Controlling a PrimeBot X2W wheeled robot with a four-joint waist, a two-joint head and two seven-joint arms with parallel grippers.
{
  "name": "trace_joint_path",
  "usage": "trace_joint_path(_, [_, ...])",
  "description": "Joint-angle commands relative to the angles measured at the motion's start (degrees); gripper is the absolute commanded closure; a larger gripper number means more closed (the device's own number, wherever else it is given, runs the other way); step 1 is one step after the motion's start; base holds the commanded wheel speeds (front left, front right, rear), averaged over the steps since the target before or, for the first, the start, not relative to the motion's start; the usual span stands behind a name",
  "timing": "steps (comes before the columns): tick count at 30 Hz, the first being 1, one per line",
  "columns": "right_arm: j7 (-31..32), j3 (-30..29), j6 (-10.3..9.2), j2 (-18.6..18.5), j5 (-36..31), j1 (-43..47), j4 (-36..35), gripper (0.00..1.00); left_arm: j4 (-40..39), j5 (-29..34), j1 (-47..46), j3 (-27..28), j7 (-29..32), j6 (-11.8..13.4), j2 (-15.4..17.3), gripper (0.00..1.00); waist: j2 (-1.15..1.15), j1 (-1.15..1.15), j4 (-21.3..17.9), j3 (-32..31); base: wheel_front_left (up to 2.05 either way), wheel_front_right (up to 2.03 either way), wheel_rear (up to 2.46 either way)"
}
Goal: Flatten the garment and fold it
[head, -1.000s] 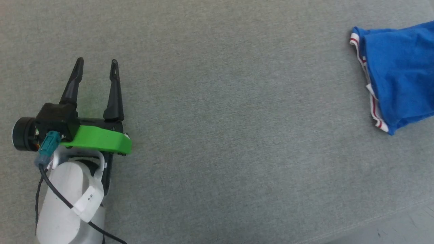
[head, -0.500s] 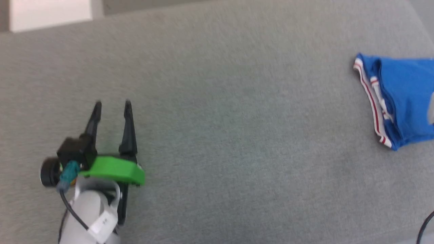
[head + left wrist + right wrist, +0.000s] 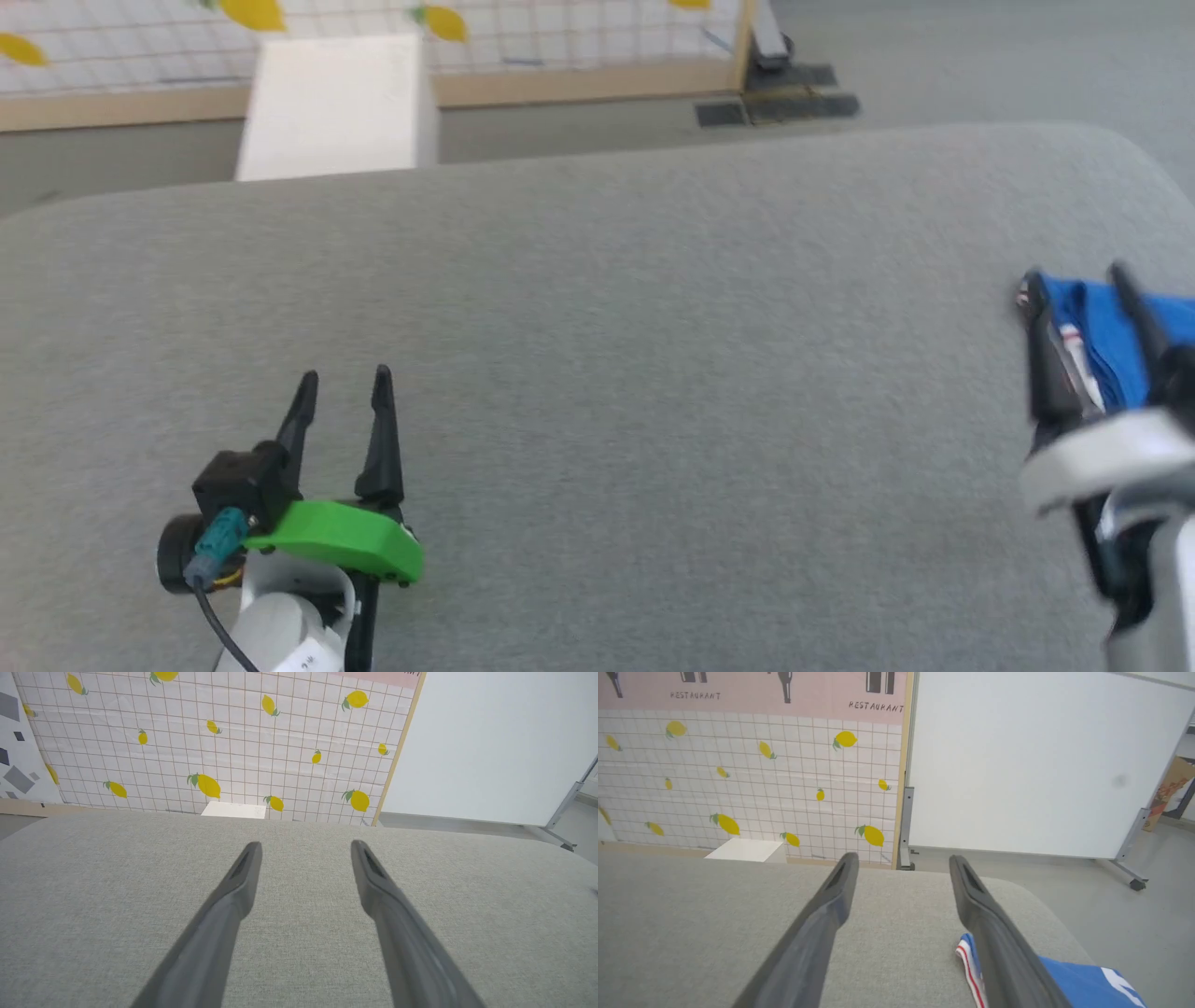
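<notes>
The garment (image 3: 1102, 341) lies striped edge leftward, stretching right out of view.

The left end effector (image 3: 344, 376) bears dark tapered fingers (image 3: 378, 439), a green plate (image 3: 336, 551) and a teal connector (image 3: 217, 543).

Bright blue garment (image 3: 1083, 984) with red-and-white striped trim, grey surface (image 3: 653, 392), white grid wall (image 3: 233, 732) with yellow lemons

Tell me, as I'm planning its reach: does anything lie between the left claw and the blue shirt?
Nothing lies on the grey cushion between the left claw and the shirt. The open right claw stands at the shirt's near edge.
</notes>
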Motion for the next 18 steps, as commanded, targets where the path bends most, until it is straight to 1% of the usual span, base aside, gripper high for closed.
trace_joint_path(1, [-0.37,0.55,-0.10,0.91,0.75,2.32,-1.49,0.00,0.40,-0.21,0.90,-0.13,-0.18,-0.08,-0.44,0.00,0.00,0.00,3.52,-3.22,0.00,0.00,0.00])
trace_joint_path(6, [-1.49,2.74,-0.10,3.83,1.56,8.46,-5.91,0.00,1.75,-0.80,1.17,-0.27,-0.91,-0.13,-0.80,0.00,0.00,0.00,4.88,-3.73,0.00,0.00,0.00])
trace_joint_path(11, [-1.96,3.18,-0.10,6.11,0.98,12.04,-7.55,0.00,3.80,-1.50,1.27,-0.49,-1.44,-0.51,-1.10,0.00,0.00,0.00,6.05,-4.21,0.00,0.00,0.00])
trace_joint_path(18, [-2.13,2.71,-0.10,7.04,1.53,13.59,-6.68,0.00,5.74,-1.99,1.32,-0.36,-2.05,-0.82,-1.30,0.00,0.00,0.00,6.72,-4.39,0.00,0.00,0.00])
